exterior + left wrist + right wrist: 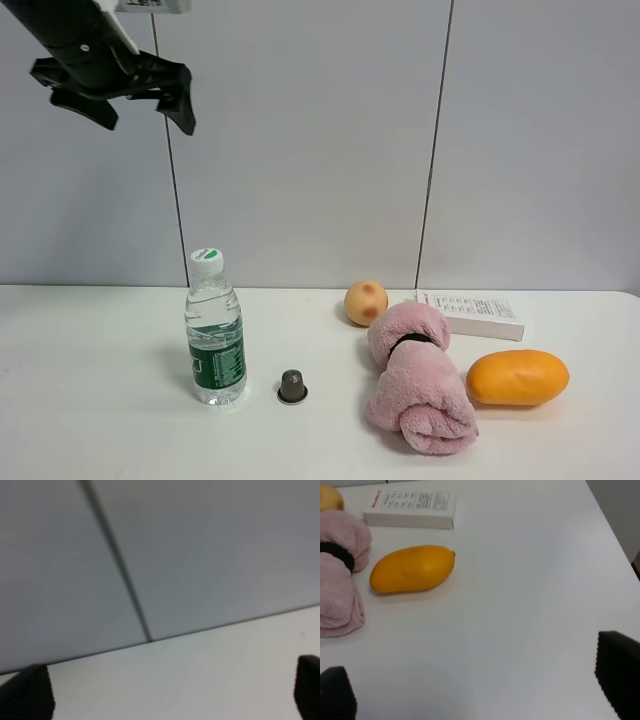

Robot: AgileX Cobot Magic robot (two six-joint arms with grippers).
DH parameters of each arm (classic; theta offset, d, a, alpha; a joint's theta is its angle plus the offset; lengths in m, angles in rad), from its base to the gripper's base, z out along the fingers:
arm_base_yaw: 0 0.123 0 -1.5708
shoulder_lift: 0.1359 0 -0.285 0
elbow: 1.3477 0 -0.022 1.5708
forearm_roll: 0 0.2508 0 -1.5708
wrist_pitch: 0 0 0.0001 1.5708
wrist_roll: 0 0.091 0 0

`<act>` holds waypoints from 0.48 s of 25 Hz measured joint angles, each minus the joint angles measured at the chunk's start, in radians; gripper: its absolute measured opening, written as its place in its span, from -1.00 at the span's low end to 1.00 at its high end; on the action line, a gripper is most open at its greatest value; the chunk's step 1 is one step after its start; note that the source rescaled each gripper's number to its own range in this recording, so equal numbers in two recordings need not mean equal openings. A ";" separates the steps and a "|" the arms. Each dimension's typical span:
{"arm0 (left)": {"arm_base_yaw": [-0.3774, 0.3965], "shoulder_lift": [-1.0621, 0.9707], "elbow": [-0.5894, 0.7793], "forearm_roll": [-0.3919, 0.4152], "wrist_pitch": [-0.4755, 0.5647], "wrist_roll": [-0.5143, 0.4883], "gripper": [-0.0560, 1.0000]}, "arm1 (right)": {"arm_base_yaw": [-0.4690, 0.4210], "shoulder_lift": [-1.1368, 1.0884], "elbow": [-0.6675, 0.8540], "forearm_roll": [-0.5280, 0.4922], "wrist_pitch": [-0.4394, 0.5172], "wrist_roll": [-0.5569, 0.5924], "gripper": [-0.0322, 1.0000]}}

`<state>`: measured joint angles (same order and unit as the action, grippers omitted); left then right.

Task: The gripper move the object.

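The fluffy pink rolled towel (415, 385) with a black band round its middle lies on the white table (100, 420), right of centre. It also shows at the edge of the right wrist view (337, 580). My left gripper (145, 118), a black claw, hangs open and empty high at the upper left, far above the table and well away from the towel. In the left wrist view the left gripper (167, 690) faces the wall and bare table. My right gripper (479, 685) is open and empty over bare table beside the towel. It is out of the exterior view.
A water bottle (215, 340) stands left of centre, with a small dark capsule (292, 386) beside it. A peach-coloured ball (366, 302), a white box (470, 313) and an orange oval fruit (517, 377) lie close round the towel. The grey wall rises behind.
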<state>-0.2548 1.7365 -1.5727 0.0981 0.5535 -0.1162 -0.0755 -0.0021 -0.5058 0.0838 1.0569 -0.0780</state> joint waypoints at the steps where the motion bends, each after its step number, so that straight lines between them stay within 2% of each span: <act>1: 0.024 -0.011 0.000 0.000 0.007 0.008 1.00 | 0.000 0.000 0.000 0.000 0.000 0.000 1.00; 8: 0.209 -0.106 0.018 -0.017 0.018 0.051 1.00 | 0.000 0.000 0.000 0.000 0.000 0.000 1.00; 12: 0.287 -0.215 0.153 -0.031 0.013 0.054 1.00 | 0.000 0.000 0.000 0.000 0.000 0.000 1.00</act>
<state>0.0319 1.5213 -1.4197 0.0667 0.5667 -0.0625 -0.0755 -0.0021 -0.5058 0.0838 1.0569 -0.0780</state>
